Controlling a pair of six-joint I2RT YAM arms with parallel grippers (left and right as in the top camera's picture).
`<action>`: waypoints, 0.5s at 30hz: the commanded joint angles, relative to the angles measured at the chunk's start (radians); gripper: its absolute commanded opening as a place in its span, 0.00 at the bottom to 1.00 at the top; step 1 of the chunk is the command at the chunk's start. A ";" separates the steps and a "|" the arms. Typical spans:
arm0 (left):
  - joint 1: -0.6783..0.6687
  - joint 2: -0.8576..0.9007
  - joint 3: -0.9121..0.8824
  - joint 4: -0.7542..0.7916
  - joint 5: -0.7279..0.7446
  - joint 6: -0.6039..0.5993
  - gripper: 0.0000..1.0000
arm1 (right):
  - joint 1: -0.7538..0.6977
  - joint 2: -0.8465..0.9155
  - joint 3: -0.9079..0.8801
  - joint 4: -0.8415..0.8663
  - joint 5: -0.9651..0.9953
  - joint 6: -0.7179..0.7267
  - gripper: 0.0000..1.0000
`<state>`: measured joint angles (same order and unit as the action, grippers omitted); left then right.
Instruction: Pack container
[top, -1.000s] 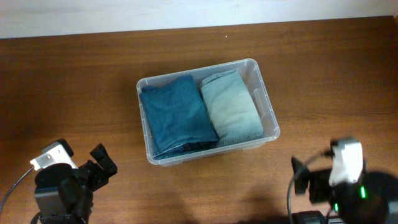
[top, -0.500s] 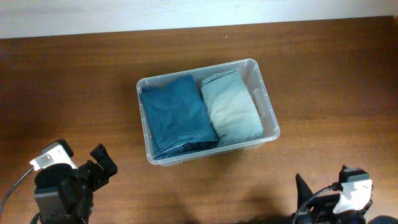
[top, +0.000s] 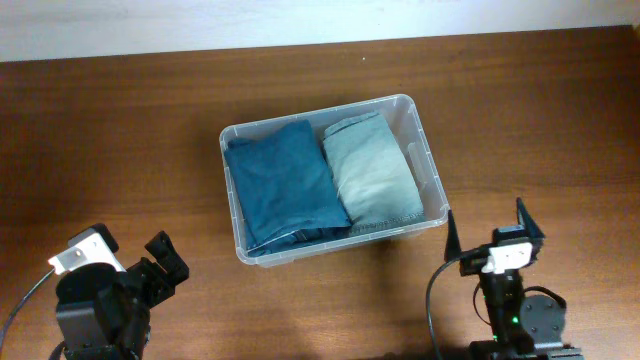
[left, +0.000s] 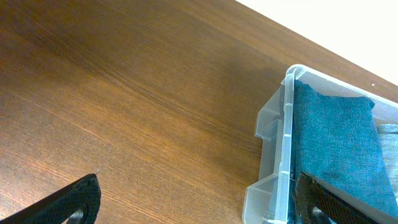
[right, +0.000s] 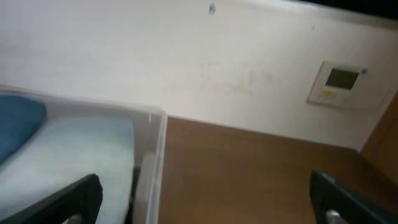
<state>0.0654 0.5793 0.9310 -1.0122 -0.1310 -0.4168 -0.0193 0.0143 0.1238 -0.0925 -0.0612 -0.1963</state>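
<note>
The container (top: 427, 172), a clear plastic tub, is seen slightly above the centre of the overhead frame, set a little askew on the wooden table (top: 120, 130). Two folded pieces are laid flat in it, side by side and touching: a dark blue cloth (top: 285, 185) in the left part and a pale blue cloth (top: 372, 175) in the right part.

The right gripper (top: 487, 228) is found at the lower right, near the tub's lower right corner but apart from it. Its fingers are spread wide and nothing is held between them. In its wrist view the tub's corner is shown at the lower left, with a pale wall (right: 186, 62) and a small wall panel (right: 341, 84) at the upper right.

The left gripper (top: 160, 265) is placed at the lower left of the overhead frame, well apart from the tub. In its wrist view the fingers are seen widely parted and empty, with the tub at the right edge.
</note>
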 joint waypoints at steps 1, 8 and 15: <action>0.005 -0.005 -0.003 0.000 0.003 -0.015 0.99 | -0.006 -0.011 -0.110 0.043 -0.022 -0.058 0.98; 0.005 -0.005 -0.003 0.000 0.003 -0.015 0.99 | -0.007 0.000 -0.114 0.014 -0.006 -0.056 0.98; 0.005 -0.005 -0.003 0.000 0.003 -0.015 1.00 | -0.007 0.000 -0.114 0.014 -0.006 -0.056 0.98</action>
<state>0.0650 0.5797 0.9310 -1.0126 -0.1310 -0.4171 -0.0193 0.0204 0.0128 -0.0723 -0.0685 -0.2455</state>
